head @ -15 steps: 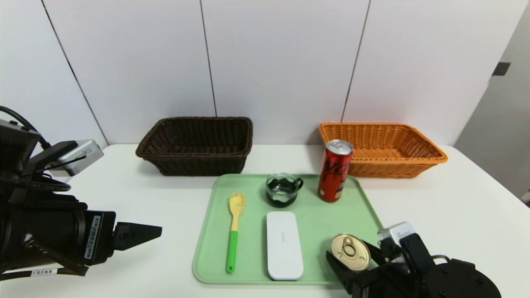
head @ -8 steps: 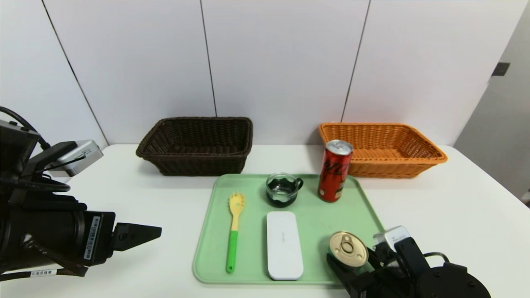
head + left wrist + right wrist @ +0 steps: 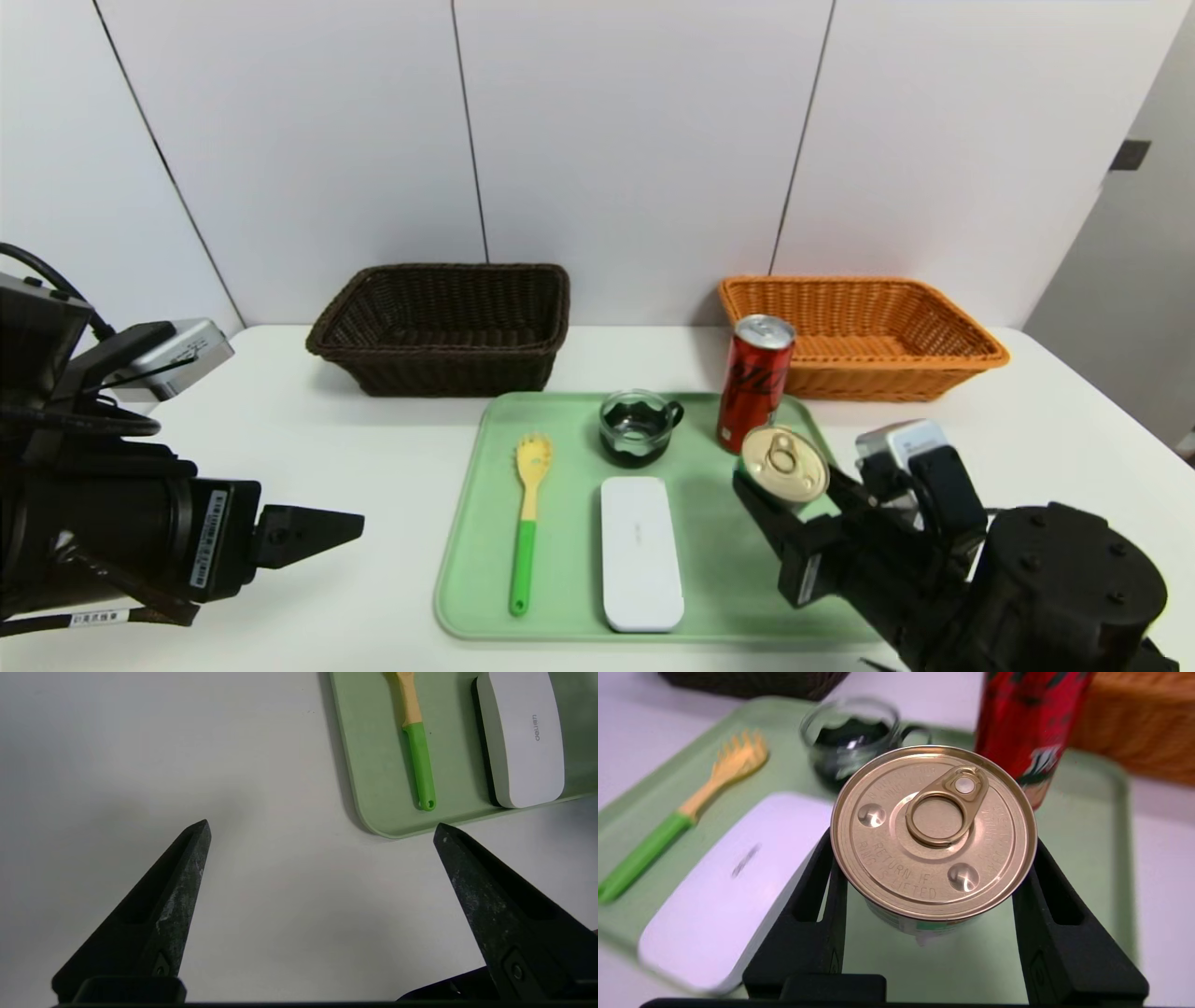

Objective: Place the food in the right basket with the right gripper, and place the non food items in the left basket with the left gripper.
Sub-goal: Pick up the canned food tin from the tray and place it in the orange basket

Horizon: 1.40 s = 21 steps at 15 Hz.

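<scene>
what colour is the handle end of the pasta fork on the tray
Bright green on the pasta fork, with a yellow head; clearest in the left wrist view.

Glossy gold metal tin (image 3: 934, 833), woven wicker baskets (image 3: 864, 336), matt green plastic tray (image 3: 709, 523).

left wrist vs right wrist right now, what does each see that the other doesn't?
Left wrist only: the open left hand over bare white table.

Right wrist only: the right hand shut on the tin can, held above the tray; the red soda can, glass cup, orange basket and a corner of the dark basket.

Both: green tray, green-handled pasta fork, white case.
</scene>
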Available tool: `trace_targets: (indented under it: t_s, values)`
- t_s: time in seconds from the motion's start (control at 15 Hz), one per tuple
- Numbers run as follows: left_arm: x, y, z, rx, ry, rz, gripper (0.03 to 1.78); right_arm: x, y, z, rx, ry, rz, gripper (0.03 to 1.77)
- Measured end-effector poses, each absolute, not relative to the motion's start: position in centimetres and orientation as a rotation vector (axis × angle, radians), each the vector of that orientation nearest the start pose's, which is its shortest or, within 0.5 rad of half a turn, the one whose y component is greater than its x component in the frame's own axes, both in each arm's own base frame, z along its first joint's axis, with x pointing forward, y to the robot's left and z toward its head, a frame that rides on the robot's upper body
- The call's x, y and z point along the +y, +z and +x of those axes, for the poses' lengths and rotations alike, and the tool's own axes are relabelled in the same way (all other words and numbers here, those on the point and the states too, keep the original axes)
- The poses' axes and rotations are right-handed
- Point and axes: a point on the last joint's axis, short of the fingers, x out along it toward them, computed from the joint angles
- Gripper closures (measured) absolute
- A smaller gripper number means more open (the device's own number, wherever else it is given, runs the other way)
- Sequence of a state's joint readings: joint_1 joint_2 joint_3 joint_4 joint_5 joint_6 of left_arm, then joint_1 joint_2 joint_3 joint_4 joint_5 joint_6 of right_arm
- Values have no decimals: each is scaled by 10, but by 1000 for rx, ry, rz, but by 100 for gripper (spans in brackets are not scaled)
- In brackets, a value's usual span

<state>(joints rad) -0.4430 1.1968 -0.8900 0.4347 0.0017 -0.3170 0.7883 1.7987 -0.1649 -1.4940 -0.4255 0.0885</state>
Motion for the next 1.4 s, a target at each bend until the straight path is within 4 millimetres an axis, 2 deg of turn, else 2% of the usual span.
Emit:
trace_targets:
  t_s: [0.27, 0.6, 0.8, 0.93, 1.13, 1.4]
  values:
    - [-67, 229, 141, 789, -301, -131, 12, 151, 139, 191, 38, 327, 26, 83]
    - [-68, 227, 143, 799, -299, -129, 12, 153, 213, 196, 7, 348, 45, 83]
    - [-69, 226, 144, 804, -298, -128, 12, 144, 253, 204, 34, 325, 41, 83]
    - [-69, 226, 146, 807, -297, -127, 12, 127, 269, 226, 66, 256, 35, 83]
    - [-70, 225, 148, 813, -295, -126, 12, 93, 283, 270, 99, 155, 37, 83]
    - [-74, 223, 156, 798, -300, -137, 12, 60, 273, 330, 177, 85, 42, 83]
